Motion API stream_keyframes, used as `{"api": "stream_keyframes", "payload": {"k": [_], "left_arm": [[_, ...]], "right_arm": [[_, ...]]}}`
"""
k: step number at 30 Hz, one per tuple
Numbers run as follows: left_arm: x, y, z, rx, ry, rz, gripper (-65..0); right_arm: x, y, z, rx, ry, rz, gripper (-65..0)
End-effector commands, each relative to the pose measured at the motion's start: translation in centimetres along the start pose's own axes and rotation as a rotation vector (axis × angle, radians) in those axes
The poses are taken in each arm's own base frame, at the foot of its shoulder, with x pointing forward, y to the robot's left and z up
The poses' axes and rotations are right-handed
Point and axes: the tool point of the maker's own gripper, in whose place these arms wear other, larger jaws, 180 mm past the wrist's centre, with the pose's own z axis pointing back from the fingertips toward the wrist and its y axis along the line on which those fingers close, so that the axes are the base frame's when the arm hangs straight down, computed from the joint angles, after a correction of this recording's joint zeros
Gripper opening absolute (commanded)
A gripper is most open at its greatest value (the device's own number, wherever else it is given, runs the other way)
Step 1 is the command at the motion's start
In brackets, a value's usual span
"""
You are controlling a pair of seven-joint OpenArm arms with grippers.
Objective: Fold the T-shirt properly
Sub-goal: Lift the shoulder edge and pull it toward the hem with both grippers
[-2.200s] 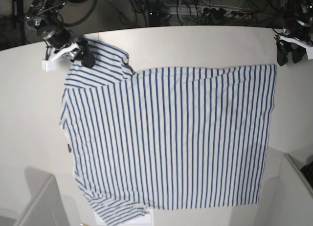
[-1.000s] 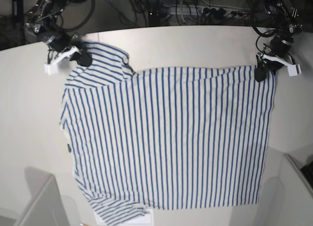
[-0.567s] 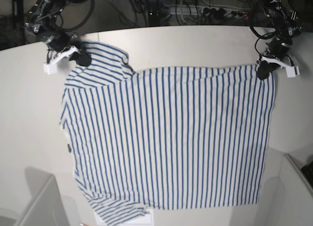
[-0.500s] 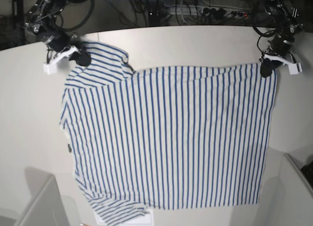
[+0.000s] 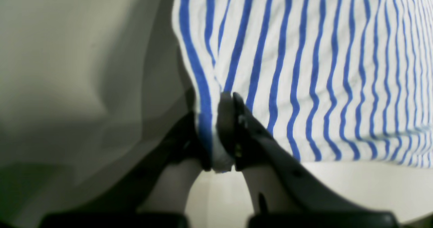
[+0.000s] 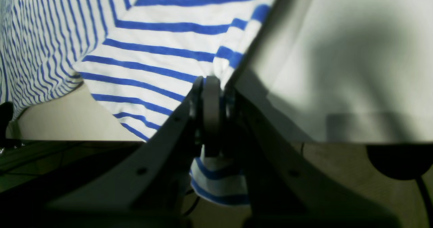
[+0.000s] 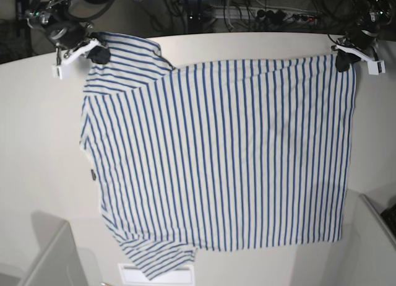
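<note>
The white T-shirt [image 7: 216, 156] with thin blue stripes hangs spread out over the pale table [image 7: 37, 143], its far edge lifted by both arms. My left gripper [image 7: 342, 61], at the base view's upper right, is shut on the shirt's far hem corner; the left wrist view shows the jaws [image 5: 221, 136] pinching the striped edge [image 5: 304, 69]. My right gripper [image 7: 99, 52], at the upper left, is shut on the far sleeve; the right wrist view shows the jaws [image 6: 211, 116] closed on the striped cloth [image 6: 162, 52]. A small dark label [image 7: 92, 174] sits at the left edge.
A white sheet [image 7: 158, 275] lies under the shirt's near sleeve at the front edge. Grey boxes stand at the front left [image 7: 49, 261] and front right [image 7: 374, 242]. Cables and a power strip [image 7: 272, 15] lie behind the table.
Both grippers have moved toward the table's far edge with the cloth, and the whole shirt has shifted that way and pulled taut. Earlier the left gripper came to the hem corner and closed.
</note>
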Motion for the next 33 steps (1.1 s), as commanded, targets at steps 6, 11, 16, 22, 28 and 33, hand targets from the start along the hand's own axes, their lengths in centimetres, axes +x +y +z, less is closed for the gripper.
{"api": "stream_keyframes", "payload": {"k": [6,11,16,22,28,33], "left_arm": [[1.7,-0.5,1.9,0.0,-0.031,-0.09,-65.0],[3.8,-1.8,2.5,-0.002,-0.076,-0.15,-65.0],[5.9,-2.0,2.7,0.035,-0.129,-0.139,-65.0],[6.7,-3.7,0.8,0.008,-0.137,-0.113,-65.0],[8.8,-4.2,0.0,0.011,-0.19,-0.083,-65.0],[10.9,-4.3,-0.5,0.025,-0.241,-0.043,-65.0]], "right_arm": [[2.6,2.3,2.2,0.0,-0.093,0.102,-65.0],[4.9,4.1,2.9,0.04,-0.138,0.151,-65.0],[7.9,6.5,2.8,0.141,-0.209,0.164,-65.0],[11.0,7.7,2.3,0.162,-0.242,0.121,-65.0],[14.2,9.0,2.3,0.193,-0.309,0.107,-65.0],[16.0,9.5,1.9,0.218,-0.336,0.063,-65.0]]}}
